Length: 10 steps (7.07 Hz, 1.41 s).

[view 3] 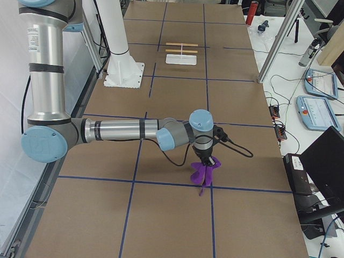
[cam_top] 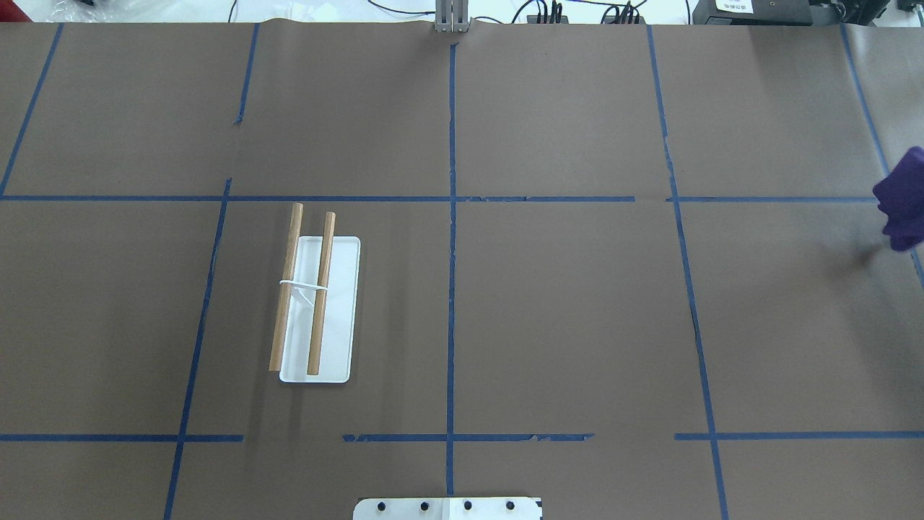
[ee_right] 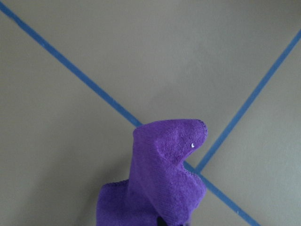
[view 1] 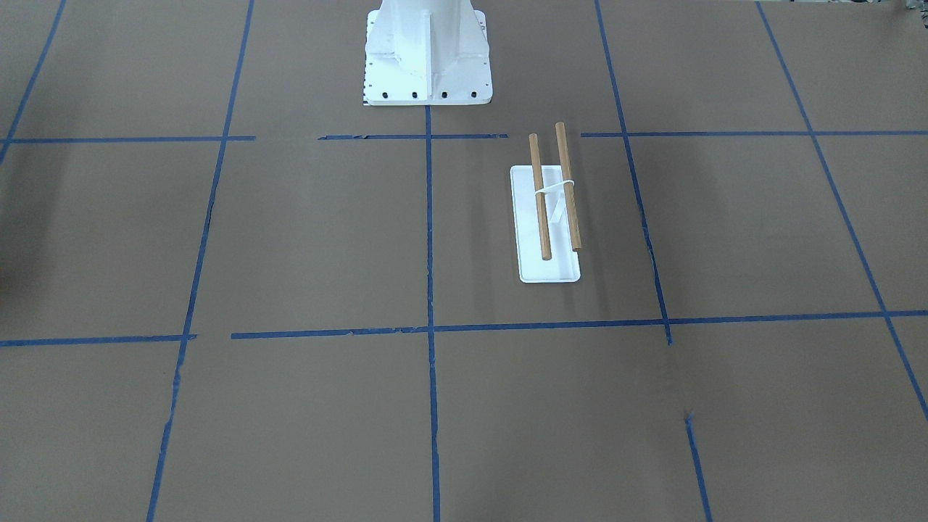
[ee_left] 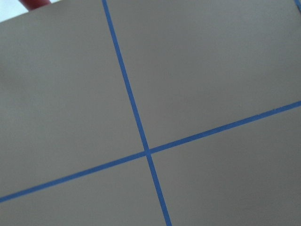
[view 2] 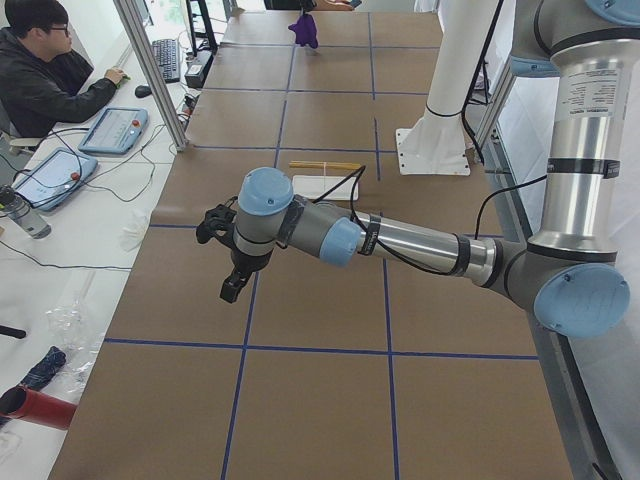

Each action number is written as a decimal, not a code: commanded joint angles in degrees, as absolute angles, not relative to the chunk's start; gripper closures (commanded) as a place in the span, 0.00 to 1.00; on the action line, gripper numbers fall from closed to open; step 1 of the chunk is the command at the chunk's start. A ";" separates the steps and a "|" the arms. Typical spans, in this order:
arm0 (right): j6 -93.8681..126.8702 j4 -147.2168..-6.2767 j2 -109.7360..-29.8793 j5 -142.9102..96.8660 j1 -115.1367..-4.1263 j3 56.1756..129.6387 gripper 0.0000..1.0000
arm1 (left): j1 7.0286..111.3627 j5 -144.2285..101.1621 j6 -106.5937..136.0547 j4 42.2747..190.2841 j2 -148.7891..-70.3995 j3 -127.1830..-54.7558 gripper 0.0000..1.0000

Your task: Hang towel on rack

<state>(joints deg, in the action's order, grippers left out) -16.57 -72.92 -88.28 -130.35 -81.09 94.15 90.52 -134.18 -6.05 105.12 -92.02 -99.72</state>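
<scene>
The rack is two parallel wooden dowels on a white support over a flat white base; it stands on the brown table on my left side, and also shows in the front view. The purple towel hangs bunched above the table at the far right edge. In the right side view my right gripper points down with the towel hanging from it. The towel fills the bottom of the right wrist view. My left gripper hovers over bare table far from the rack; I cannot tell whether it is open or shut.
The white bolted robot pedestal stands behind the rack. Blue tape lines cross the brown table. An operator sits at a side desk with tablets and cables. A metal post stands at the table's far edge.
</scene>
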 commanded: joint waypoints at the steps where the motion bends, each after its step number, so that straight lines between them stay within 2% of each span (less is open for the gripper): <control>1: -4.69 -73.48 -79.75 -135.69 -77.46 95.36 1.00 | 88.69 -142.33 3.35 109.41 -94.56 -98.17 0.00; 3: -3.09 -73.56 -77.71 -135.26 -69.21 97.99 1.00 | 80.57 -141.95 17.87 116.68 -98.60 -99.92 0.00; 7: 18.06 -73.48 -68.40 -126.86 -56.99 104.49 1.00 | 63.76 -141.86 62.98 116.63 -113.51 -101.17 0.00; 10: 19.07 -73.39 -67.15 -117.44 -48.54 109.93 1.00 | 50.84 -131.52 89.57 116.54 -123.37 -100.02 0.00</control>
<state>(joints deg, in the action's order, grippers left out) 18.62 -73.46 -67.32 -120.44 -51.58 107.27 55.76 -136.20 79.44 116.57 -119.79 -100.42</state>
